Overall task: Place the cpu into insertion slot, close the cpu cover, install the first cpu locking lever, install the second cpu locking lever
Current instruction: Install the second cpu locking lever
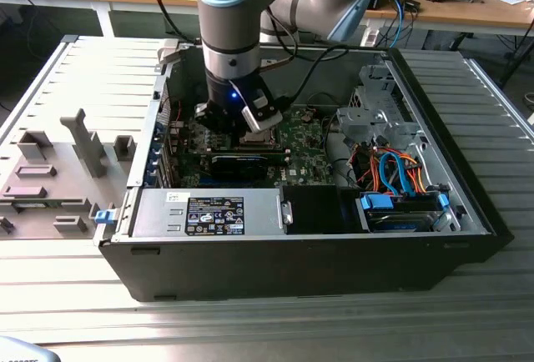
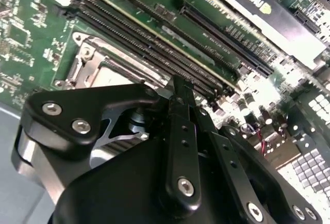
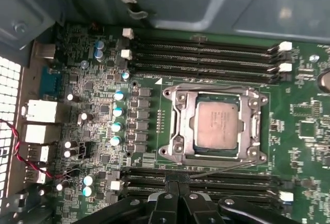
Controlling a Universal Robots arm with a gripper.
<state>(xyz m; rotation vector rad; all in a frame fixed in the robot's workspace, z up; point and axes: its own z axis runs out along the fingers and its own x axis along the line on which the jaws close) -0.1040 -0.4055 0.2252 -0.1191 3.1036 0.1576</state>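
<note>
**CPU seated and covered — a lever rod at the fingertips**

In the exterior view, working left to right, the grey fixture tray (image 1: 50,183) comes first, then the open computer case (image 1: 292,237), with your gripper (image 1: 242,120) reaching down onto the motherboard (image 1: 309,133).

In the first wrist view the cpu (image 3: 217,125) lies flat in the insertion slot (image 3: 216,154), silver top up, square to the board. The cpu cover (image 3: 183,123) is down around it, its window framing the chip.

From the gripper (image 3: 178,185) the socket lies at about one o'clock, near. A thin locking lever (image 3: 221,168) runs along the socket's near edge — its long axis from the fingertips out toward two o'clock. The fingers (image 3: 167,203) meet with no gap showing, so I judge them closed; whether they pinch the lever's end you cannot tell.
</note>
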